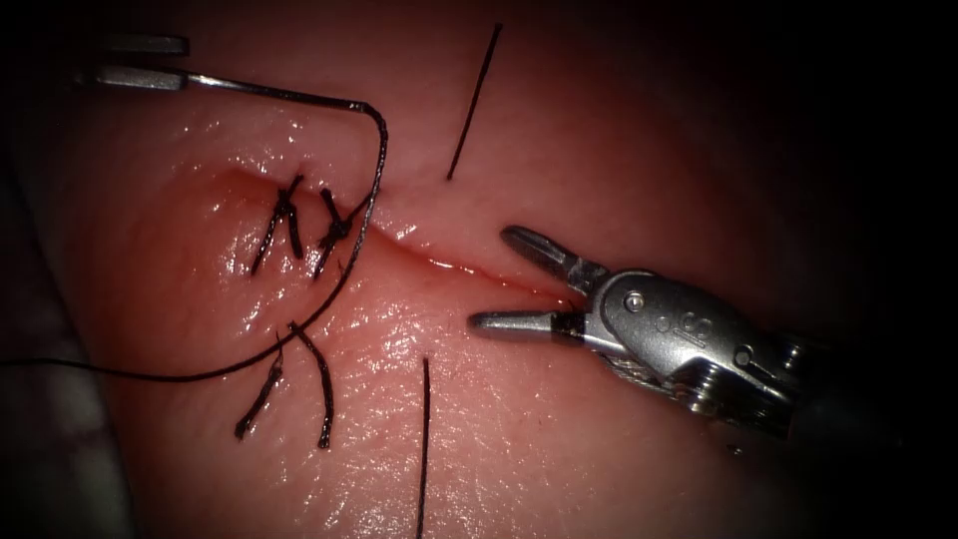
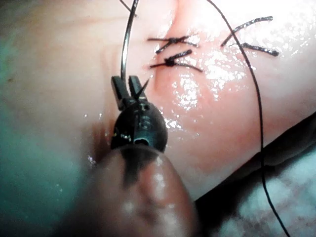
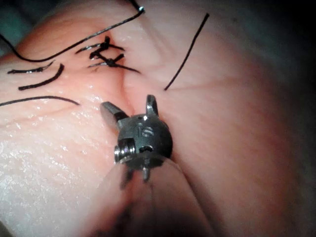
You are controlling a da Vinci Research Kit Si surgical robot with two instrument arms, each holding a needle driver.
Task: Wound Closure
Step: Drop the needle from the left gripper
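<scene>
This is a surgical-training bench. A slab of pale tissue (image 1: 619, 130) carries a cut (image 1: 449, 262) closed at its left end by two dark knotted stitches (image 1: 309, 225), with loose cut ends of thread (image 1: 299, 384) lying just below the cut. To the cut's right a wristed metal right tool (image 1: 504, 279) hovers with jaws spread, and beyond the tissue's left edge lies cloth (image 2: 296, 197).

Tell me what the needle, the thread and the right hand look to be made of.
Needle: likely steel, a thin curved wire with bright glints.
Thread: black, matte strand, possibly braided; the fibre is unclear.
Right hand: polished grey metal with shiny highlights, open and empty over the cut.
</scene>
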